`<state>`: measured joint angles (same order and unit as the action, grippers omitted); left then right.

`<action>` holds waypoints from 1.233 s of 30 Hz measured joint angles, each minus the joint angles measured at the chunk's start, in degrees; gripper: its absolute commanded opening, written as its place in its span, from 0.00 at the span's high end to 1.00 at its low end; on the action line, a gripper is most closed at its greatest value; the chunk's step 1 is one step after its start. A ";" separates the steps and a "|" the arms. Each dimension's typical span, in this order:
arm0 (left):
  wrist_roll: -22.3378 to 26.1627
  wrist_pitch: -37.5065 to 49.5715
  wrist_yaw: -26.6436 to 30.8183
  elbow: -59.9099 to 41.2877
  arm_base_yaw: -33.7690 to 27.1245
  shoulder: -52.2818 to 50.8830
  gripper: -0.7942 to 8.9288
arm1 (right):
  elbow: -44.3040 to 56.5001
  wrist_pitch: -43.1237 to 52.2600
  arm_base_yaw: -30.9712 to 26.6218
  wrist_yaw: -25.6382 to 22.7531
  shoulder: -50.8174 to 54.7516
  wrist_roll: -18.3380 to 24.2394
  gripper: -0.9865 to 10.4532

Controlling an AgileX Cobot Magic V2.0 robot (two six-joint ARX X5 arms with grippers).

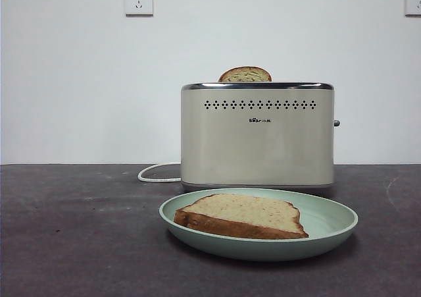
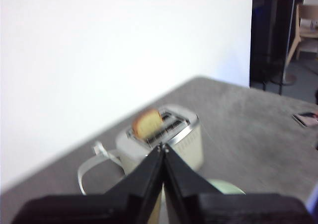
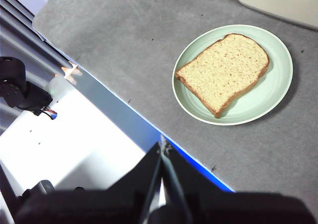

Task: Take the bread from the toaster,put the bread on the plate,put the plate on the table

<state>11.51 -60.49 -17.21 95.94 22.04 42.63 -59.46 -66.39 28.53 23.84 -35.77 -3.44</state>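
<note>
Already the bread (image 1: 242, 214) lies flat on the plate (image 1: 332, 221), which rests on the counter (image 1: 72, 231) just in front of the toaster (image 1: 257, 135); a second slice (image 1: 245, 75) stands in its slot. Judging from this, little remains: each arm should pull clear without brushing the plate's rim. Both hang high and away from the things, the left tool (image 2: 163, 148) above the toaster, the right tool (image 3: 162, 148) over the counter's edge, each with jaws pressed together and empty.

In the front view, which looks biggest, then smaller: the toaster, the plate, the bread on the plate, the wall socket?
1. Toaster.
2. Plate: wider than the toaster, but nearer the camera, so unsure.
3. Bread.
4. Wall socket, farthest away.
</note>
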 measured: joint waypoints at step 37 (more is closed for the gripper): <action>-2.49 55.71 4.28 -92.28 -24.24 -39.39 0.92 | 0.00 0.00 0.00 0.00 0.00 0.00 0.91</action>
<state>9.02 -4.78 -12.93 3.66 -2.20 3.25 -59.46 -66.39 28.53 23.84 -35.77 -3.44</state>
